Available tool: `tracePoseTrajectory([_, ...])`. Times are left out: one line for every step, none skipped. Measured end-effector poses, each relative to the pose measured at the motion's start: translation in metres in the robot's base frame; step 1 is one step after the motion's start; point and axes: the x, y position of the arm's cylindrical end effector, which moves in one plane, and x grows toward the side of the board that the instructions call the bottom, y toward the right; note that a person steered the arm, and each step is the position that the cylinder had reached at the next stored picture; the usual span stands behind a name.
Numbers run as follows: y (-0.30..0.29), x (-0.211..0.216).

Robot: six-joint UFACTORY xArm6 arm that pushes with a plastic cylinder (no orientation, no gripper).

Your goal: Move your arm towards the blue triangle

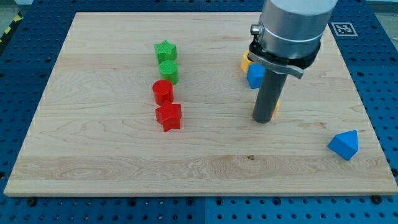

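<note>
Pincer is not the right word on this arm: it ends in a dark rod with no jaws to open or close, and my tip [263,121] rests on the wooden board [93,162] a little to the right of its centre. Just behind the rod, toward the far edge, a blue block [255,76] and a yellow block [246,61] stand close together, partly hidden by the arm, so their shapes are unclear. A bit of yellow shows beside the rod. The blue triangle [344,145] sits near the near-right corner, well apart from my tip, with only bare wood between them. Left of centre four blocks stand in a column: a green star [165,50], a green cylinder [168,72], a red cylinder [163,92] and a red star [168,116]. Around the board is a blue perforated table [373,205].
</note>
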Motion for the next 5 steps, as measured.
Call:
tracePoseTrajectory([0.0, -0.014])
tracePoseTrajectory([0.0, -0.028])
tracePoseTrajectory([0.0, -0.027])
tracePoseTrajectory([0.0, 0.026])
tracePoseTrajectory([0.037, 0.028])
